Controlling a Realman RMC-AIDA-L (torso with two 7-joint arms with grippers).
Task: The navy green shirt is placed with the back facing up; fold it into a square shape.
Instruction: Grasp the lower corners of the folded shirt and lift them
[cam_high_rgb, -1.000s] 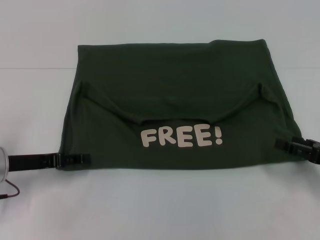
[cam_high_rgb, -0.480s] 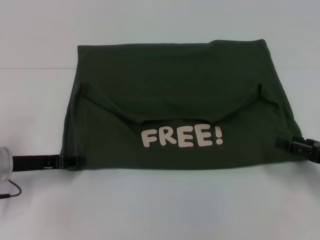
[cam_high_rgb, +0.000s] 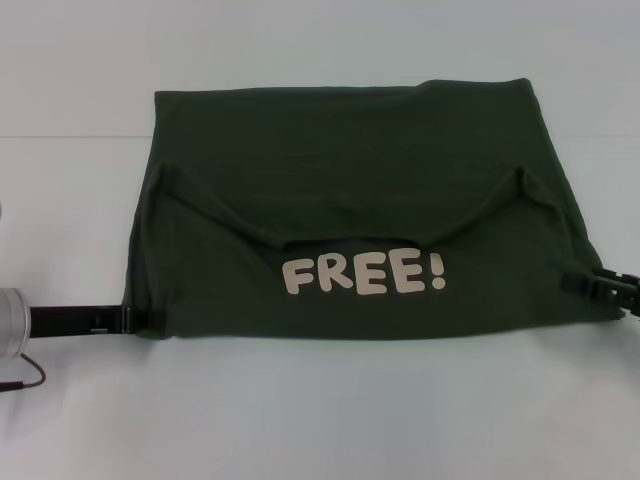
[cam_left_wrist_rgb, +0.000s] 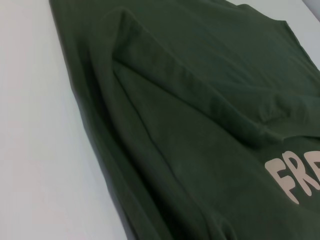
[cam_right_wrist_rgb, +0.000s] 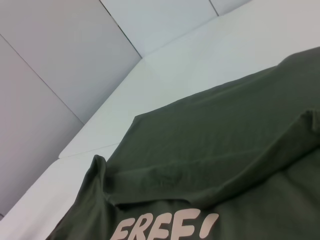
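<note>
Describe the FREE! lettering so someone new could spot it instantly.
On the white table lies one dark green shirt, partly folded. Near its front edge, centred below a folded-over flap, sits cream block lettering "FREE!". It is the only print on otherwise plain fabric.

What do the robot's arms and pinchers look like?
The left gripper is thin, flat and black, on a long black bar that joins a shiny silver round part. A thin dark red cable loops under it. The right gripper is black too, blocky with small ridges, and only partly in view.
</note>
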